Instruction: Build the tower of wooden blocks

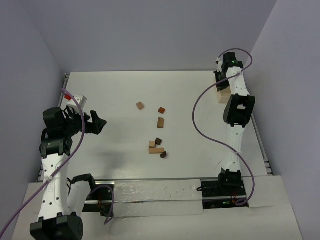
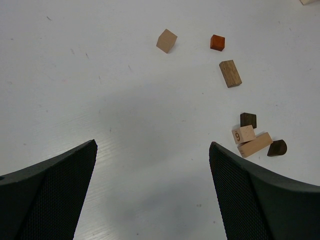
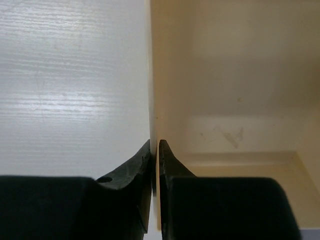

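Top external: wood blocks (image 1: 156, 150) scattered, nothing stacked (tower unstarted) | left gripper (image 2: 152, 150) open, empty | right gripper (image 3: 154, 145) pinching box (image 3: 230, 75) wall

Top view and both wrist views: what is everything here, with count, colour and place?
table: one, white, under everything.
tan cube: one, light tan, mid-table, farthest back.
red cube: one, reddish brown, right of the tan cube.
oblong block: one, mid brown, just nearer than the red cube.
dark blocks: two, dark brown, in the near cluster.
pale blocks: two, pale wood, same cluster, a numbered cube touching a long bar.
box: one, pale wood, far right.
small item: one, white and red, far left; unidentifiable.
left gripper: one, black, open, above bare table.
right gripper: one, black, closed on the box wall.
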Controlling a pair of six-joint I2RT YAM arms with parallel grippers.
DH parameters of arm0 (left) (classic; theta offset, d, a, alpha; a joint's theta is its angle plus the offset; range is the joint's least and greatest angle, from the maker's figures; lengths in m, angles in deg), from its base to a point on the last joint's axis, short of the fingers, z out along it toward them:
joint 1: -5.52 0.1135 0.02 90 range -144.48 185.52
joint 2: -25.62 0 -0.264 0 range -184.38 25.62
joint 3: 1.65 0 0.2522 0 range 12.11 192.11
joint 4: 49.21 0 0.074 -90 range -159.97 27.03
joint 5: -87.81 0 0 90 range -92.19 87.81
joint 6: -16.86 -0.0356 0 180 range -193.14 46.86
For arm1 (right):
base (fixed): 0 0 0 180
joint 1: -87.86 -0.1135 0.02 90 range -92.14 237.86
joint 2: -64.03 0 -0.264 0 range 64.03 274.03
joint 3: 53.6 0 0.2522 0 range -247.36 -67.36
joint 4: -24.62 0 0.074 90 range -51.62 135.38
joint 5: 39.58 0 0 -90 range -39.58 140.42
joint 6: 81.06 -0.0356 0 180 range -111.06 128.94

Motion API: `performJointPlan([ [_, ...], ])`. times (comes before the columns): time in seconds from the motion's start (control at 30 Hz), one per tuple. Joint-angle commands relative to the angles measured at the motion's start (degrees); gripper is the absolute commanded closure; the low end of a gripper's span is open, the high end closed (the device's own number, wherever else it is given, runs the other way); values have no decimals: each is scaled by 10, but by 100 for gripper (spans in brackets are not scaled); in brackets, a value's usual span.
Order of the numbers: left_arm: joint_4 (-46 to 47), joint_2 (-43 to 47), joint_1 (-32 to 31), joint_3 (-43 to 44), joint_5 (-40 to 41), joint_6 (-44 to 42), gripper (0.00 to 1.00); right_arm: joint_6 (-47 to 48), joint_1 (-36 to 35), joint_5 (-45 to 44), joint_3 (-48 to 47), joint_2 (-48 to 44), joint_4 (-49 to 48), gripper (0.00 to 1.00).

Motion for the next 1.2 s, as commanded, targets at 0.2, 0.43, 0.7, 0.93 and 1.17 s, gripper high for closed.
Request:
performJointPlan([
  [0.2, 14, 1, 3, 7, -16, -7, 1, -18, 4, 23, -29, -16, -16, 44],
  [0.43, 15, 8, 3, 13, -16, -5, 1, -7, -22, 22, -10, -133, 16, 24],
  [0.7, -41, -14, -1, 28, -121, -141, 6, 26, -146, -12, 48, -312, 49, 0],
  [0.93, -95, -83, -146, 60, -60, -273, 8, -23, -201, 56, 163, -434, 58, 0],
  [1.17, -96, -184, -369, 70, 53, -321, 17, -57, -201, 118, 388, -538, -10, 0],
])
